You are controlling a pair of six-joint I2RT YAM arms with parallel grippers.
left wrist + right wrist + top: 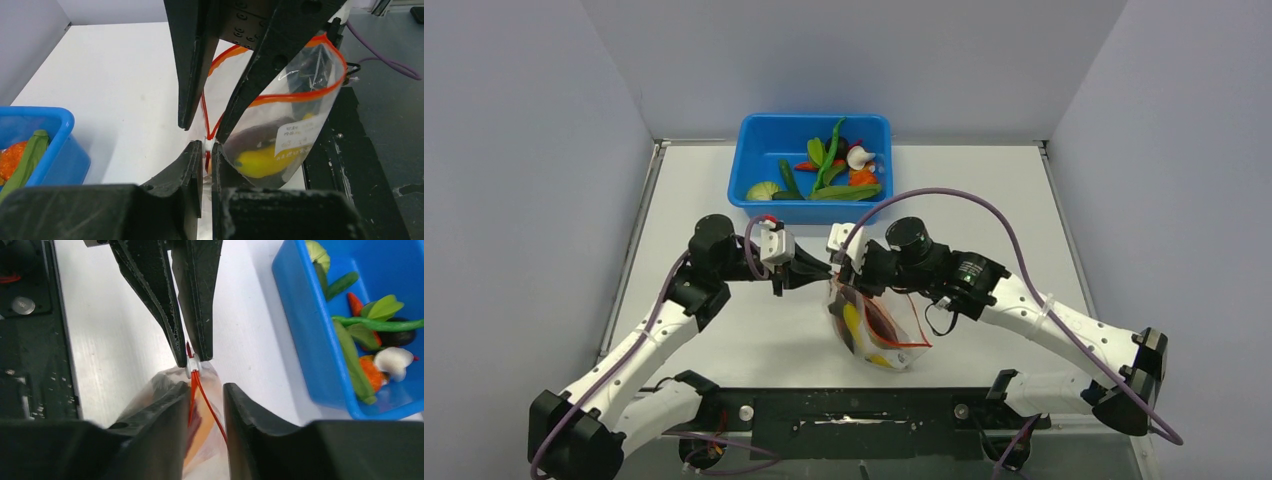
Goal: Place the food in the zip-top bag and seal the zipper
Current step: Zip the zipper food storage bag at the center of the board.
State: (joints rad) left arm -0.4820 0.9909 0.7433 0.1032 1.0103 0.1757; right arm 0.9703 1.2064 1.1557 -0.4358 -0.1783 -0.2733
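The clear zip-top bag (876, 328) hangs above the table between both arms, with a yellow banana (260, 161) and other dark and orange food inside. Its red-orange zipper (295, 96) runs in a loop round a mouth that stands apart. My left gripper (207, 150) is shut on the bag's corner, where the two zipper strips (192, 390) meet at a small white end piece (194, 363). My right gripper (205, 395) faces it from the other side. Its jaws stand apart astride both strips, close behind the left fingertips (197, 347). In the top view the grippers (832, 270) meet tip to tip.
A blue tub (754, 160) at the back of the table holds more toy food (834, 170): green pods, leaves, a white piece and orange bits. It lies close to the right of my right gripper in the right wrist view (310, 340). The black base rail (854, 410) runs along the near edge.
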